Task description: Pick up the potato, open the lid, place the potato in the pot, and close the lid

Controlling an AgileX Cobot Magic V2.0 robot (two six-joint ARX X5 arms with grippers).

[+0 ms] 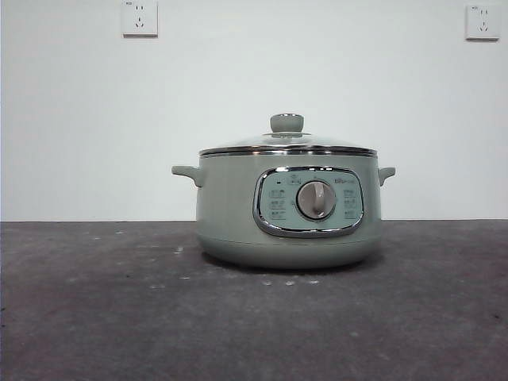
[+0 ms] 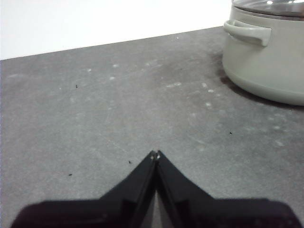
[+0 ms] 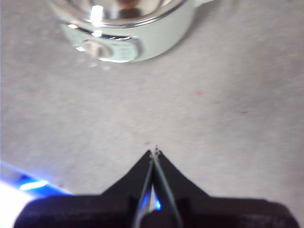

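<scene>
The pot (image 1: 287, 214) is seen upright on the bench (image 1: 95, 317), covered by the lid (image 1: 287, 141). The left claw (image 2: 155, 155) and right claw (image 3: 154, 153) are both clenched, nothing grasped, well apart from the pot.

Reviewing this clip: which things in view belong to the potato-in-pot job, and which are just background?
Job:
- pot, on the table
- lid, closed on the pot
- left gripper, shut, empty
- right gripper, shut, empty
- potato: not visible in any view

Background:
- table
- two wall sockets
</scene>
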